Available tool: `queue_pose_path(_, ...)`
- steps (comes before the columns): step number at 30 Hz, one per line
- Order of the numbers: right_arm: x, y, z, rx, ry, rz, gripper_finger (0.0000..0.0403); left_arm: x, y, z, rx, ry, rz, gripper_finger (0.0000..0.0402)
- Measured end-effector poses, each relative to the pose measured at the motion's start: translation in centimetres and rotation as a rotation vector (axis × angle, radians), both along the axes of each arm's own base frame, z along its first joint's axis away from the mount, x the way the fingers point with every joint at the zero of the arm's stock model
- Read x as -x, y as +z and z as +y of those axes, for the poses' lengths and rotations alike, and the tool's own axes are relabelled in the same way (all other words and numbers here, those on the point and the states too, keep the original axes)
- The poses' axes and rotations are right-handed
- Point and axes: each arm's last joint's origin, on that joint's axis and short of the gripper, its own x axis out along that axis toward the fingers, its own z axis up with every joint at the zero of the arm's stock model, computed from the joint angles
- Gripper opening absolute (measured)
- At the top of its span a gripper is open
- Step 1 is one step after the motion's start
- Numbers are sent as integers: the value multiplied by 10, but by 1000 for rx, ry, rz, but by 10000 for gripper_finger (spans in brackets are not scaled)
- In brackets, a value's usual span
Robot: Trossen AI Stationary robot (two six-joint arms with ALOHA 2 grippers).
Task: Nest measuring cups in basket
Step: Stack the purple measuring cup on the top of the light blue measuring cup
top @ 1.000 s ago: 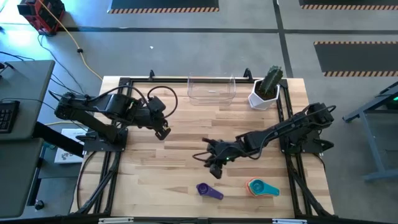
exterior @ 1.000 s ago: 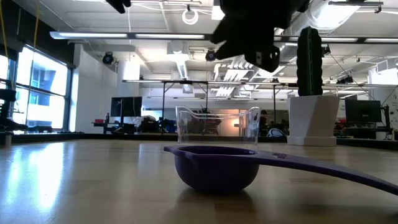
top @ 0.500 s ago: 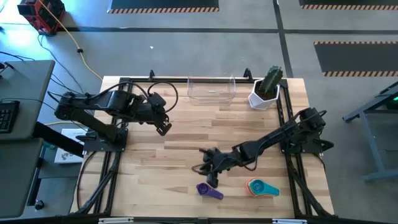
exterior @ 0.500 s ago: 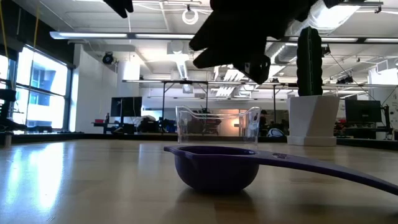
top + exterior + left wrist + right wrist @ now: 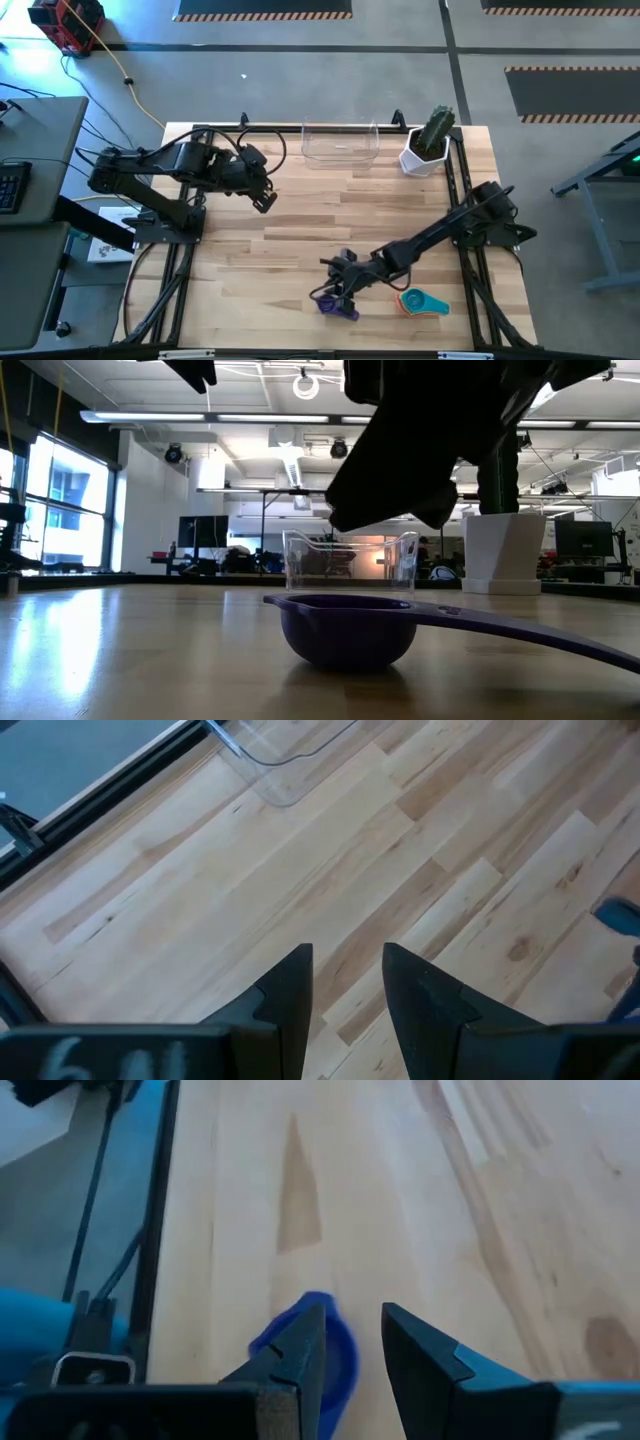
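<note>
A purple measuring cup (image 5: 336, 305) stands upright on its base near the table's front edge, its long flat handle (image 5: 520, 628) reaching out level from the rim. My right gripper (image 5: 338, 290) hangs open just above it, clear of its rim (image 5: 345, 600); in the right wrist view the cup (image 5: 312, 1342) shows past the fingers. A teal cup sits in an orange one (image 5: 414, 300) to the right. The clear basket (image 5: 340, 145) stands at the far edge. My left gripper (image 5: 264, 199) hovers open over the table's left half.
A white pot with a green cactus (image 5: 428, 142) stands right of the basket at the far edge. Bare wood lies between the basket and the cups. Black frame rails (image 5: 455, 170) run along the table's sides and back.
My right gripper has come down and toward the table's near edge, from the middle of the table to just above the purple cup, rolling a little on the way. Its fingers keep the same gap. The cups have not moved.
</note>
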Motion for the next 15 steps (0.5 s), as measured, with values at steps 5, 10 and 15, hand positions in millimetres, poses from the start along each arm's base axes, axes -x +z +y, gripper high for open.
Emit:
queue_pose_path(5, -2, -5, 0, -1, -5, 0, 94, 0, 0, 0, -1, 1, 0, 115)
queue_pose_path(10, -3, -11, 2, -19, 27, 19, 94, 0, 0, 0, -2, 1, 0, 115)
queue_pose_path(15, -3, -18, 6, -34, 53, 33, 94, 0, 0, 0, -4, 2, 0, 115)
